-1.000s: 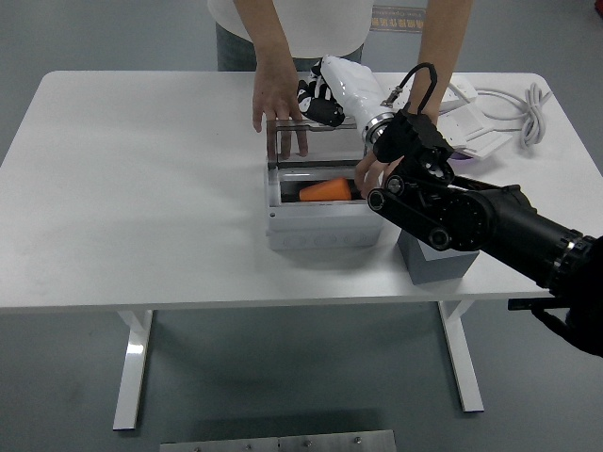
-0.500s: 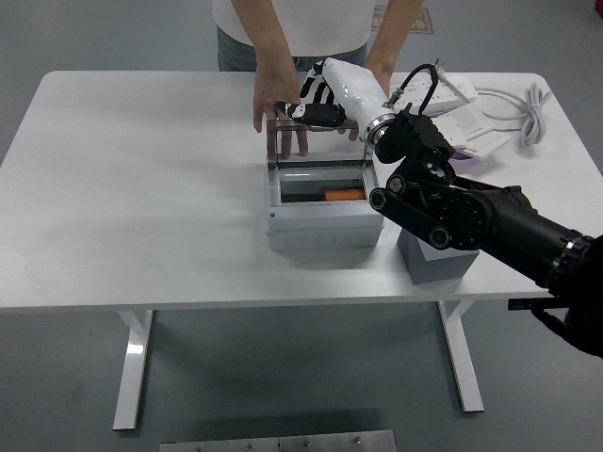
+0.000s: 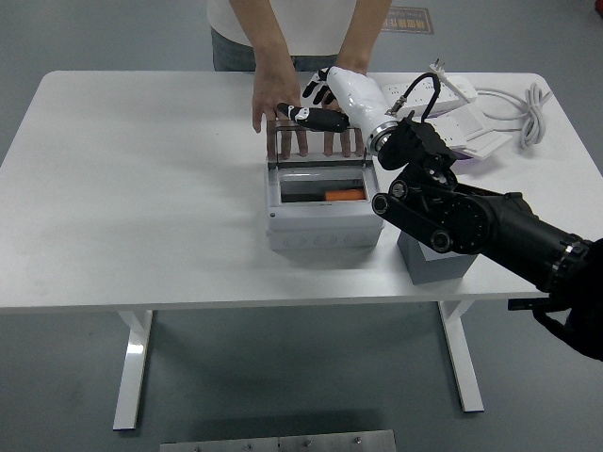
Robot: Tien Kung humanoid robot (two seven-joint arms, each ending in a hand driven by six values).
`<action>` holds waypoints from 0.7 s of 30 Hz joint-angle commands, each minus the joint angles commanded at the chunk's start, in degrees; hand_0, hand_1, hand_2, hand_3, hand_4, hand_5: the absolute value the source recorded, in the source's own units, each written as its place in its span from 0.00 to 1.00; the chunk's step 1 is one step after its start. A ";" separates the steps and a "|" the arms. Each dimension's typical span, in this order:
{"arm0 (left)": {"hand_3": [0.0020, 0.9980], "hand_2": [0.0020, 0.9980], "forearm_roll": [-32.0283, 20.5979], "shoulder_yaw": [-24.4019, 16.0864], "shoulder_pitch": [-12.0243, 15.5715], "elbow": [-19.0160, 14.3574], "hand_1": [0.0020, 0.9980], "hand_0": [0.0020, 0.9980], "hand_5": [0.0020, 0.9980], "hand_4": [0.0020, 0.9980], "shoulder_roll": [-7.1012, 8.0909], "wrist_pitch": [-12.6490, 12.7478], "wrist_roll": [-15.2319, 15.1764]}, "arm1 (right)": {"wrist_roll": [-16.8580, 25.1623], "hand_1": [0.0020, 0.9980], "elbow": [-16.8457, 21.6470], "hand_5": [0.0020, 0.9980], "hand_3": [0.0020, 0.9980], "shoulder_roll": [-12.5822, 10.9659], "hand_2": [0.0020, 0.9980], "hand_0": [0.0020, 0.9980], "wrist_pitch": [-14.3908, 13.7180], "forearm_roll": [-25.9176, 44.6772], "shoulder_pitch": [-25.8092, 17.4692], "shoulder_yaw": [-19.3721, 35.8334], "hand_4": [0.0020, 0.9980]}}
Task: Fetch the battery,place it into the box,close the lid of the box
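The grey box (image 3: pixel 320 224) stands mid-table with its clear lid (image 3: pixel 318 146) upright at the back. An orange battery (image 3: pixel 344 195) lies inside, at the right. My right hand (image 3: pixel 313 117), white with black fingers, reaches over the box; its fingers (image 3: pixel 320 120) lie stretched along the lid's top edge and hold nothing. A person at the far side has one hand (image 3: pixel 273 94) behind the lid's left part. The fingers of the person's other hand (image 3: pixel 344 143) show through the lid on the right. My left arm is out of view.
A grey block (image 3: pixel 435 262) stands just right of the box, under my right forearm (image 3: pixel 471 221). A white power strip (image 3: pixel 466 127) and a coiled white cable (image 3: pixel 528 108) lie at the back right.
The person's hand let go of the battery in the box and drew back behind the lid. The battery now lies flat inside. My right hand opened at the lid's top edge.
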 joint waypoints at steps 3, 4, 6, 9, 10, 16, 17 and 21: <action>0.67 0.64 0.05 -0.01 -0.05 0.04 0.65 0.45 0.70 0.79 -0.03 -0.04 -0.10 | 0.59 0.57 -0.67 0.82 0.62 -0.16 0.56 0.72 -0.19 0.71 -0.24 -0.32 0.96; 0.67 0.64 0.11 -0.04 -0.07 0.04 0.65 0.45 0.70 0.79 -0.03 -0.04 -0.13 | 0.75 0.57 -0.83 0.82 0.62 -0.20 0.56 0.72 -0.24 0.89 -0.32 -0.42 0.96; 0.67 0.64 0.32 -0.16 -0.13 0.04 0.65 0.45 0.70 0.79 -0.05 -0.07 -0.18 | 1.25 0.57 -1.29 0.82 0.62 -0.29 0.56 0.72 -0.28 1.53 -0.54 -0.70 0.96; 0.67 0.64 0.47 -0.24 -0.22 0.07 0.65 0.45 0.70 0.79 -0.10 -0.09 -0.33 | 2.02 0.57 -2.13 0.82 0.62 -0.36 0.57 0.73 -0.33 2.41 -1.00 -1.31 0.96; 0.67 0.64 0.51 -0.25 -0.24 0.08 0.65 0.45 0.70 0.79 -0.12 -0.10 -0.37 | 2.17 0.57 -2.31 0.82 0.62 -0.41 0.57 0.73 -0.36 2.57 -1.14 -1.48 0.96; 0.67 0.64 0.45 -0.18 -0.23 0.14 0.65 0.45 0.70 0.79 -0.22 -0.03 -0.53 | 2.07 0.59 -1.96 0.83 0.62 -0.94 0.58 0.74 -0.40 2.54 -1.85 -2.49 0.95; 0.67 0.64 0.41 -0.17 -0.22 0.14 0.65 0.45 0.70 0.79 -0.22 0.01 -0.51 | 1.87 0.59 -1.60 0.83 0.62 -1.05 0.58 0.74 -0.38 2.31 -1.93 -2.55 0.95; 0.67 0.64 0.15 -0.05 -0.13 0.11 0.65 0.45 0.70 0.79 -0.22 0.19 -0.45 | 0.37 0.60 0.65 0.83 0.62 -1.54 0.58 0.75 -0.19 0.58 -2.26 -2.46 0.95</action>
